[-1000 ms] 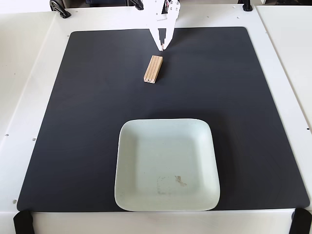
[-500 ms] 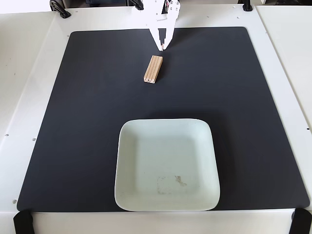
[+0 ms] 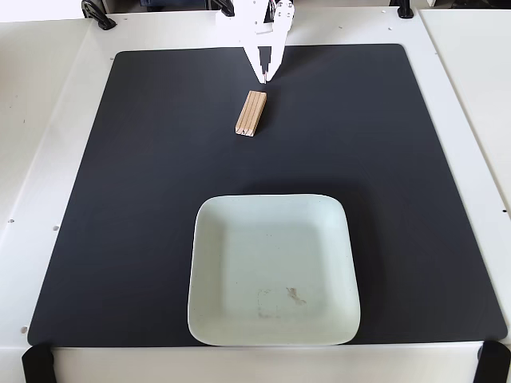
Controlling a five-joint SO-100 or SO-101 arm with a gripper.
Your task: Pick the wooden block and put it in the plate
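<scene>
Fixed view. The gripper points down toward the mat near its far edge; the two white fingers converge to a tip with a narrow dark gap between them, and nothing is held, though whether they are fully closed cannot be told at this size. The wooden block lies flat on the mat just below the fingertips in the picture and slightly to their left, apart from them, its long axis tilted a little off vertical, grooved face up. Well below the fingers and the block, near the mat's front edge, sits the plate, pale green, square with rounded corners, empty apart from a faint smudge low on its surface. The mat rests on a white table.
</scene>
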